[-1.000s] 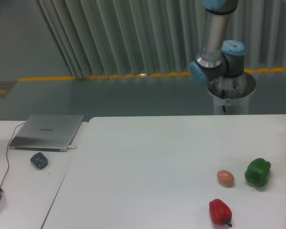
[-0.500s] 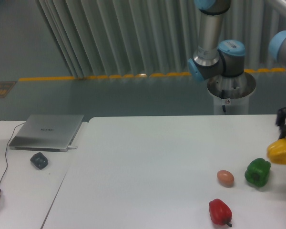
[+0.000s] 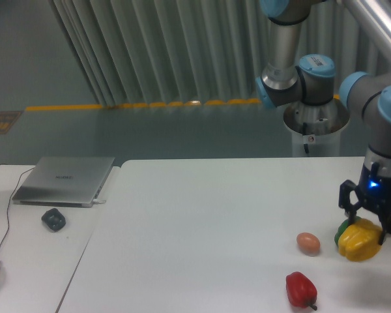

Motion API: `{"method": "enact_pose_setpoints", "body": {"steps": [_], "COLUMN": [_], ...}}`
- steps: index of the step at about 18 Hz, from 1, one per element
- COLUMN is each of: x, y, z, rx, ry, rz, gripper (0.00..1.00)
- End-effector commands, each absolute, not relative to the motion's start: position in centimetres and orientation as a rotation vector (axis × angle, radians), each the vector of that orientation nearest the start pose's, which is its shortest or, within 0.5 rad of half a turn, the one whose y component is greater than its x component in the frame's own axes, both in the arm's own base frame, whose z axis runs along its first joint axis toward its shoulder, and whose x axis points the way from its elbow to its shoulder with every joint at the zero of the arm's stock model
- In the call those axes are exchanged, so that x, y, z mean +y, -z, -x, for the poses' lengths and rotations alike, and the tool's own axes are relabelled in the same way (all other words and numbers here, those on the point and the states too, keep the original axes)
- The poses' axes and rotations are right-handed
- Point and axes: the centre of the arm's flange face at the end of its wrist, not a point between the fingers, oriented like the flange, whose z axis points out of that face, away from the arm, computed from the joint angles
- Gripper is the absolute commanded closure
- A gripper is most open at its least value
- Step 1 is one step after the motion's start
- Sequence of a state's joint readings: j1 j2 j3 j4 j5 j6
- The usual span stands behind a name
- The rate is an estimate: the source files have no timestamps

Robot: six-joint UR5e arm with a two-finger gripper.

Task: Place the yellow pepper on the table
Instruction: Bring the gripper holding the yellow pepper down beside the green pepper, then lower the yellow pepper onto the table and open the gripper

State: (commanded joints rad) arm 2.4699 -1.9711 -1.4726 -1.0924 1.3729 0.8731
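At the right edge of the table: the gripper (image 3: 368, 225) hangs from the arm, its dark fingers (image 3: 347, 203) closed around the top of the yellow pepper (image 3: 359, 239).
Yellow pepper: gripped from above, held well clear of the table (image 3: 202, 235).
Green pepper (image 3: 342, 229): mostly hidden behind the yellow one, only a sliver showing at its left side.
Egg (image 3: 307, 242): on the table, just left of the yellow pepper, apart from it.
Red pepper (image 3: 300, 289): nearer the front edge, below the egg, lying with its stem pointing right.
Desk (image 3: 26, 261): left of the table, carrying a closed laptop (image 3: 65, 180), a thin cable (image 3: 8, 227) and a small dark lump (image 3: 53, 219).
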Motion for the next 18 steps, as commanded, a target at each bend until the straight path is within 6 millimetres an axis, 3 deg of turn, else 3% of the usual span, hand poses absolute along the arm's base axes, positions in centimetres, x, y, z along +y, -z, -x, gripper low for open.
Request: {"method": "enact_pose_setpoints", "body": {"steps": [6, 14, 15, 18], "x": [55.6, 55.4, 55.4, 55.3], "y": [-32.3, -30.3, -30.2, -30.1], "z": [39.9, 39.7, 39.7, 39.7], "rx": [-0.010, 0.002, 0.002, 0.004], "ry": [-0.088, -0.084, -0.082, -0.081], "rz": [2.952, 3.000, 3.001, 3.004], "gripper": [0.51, 0.47, 0.45, 0.24]}}
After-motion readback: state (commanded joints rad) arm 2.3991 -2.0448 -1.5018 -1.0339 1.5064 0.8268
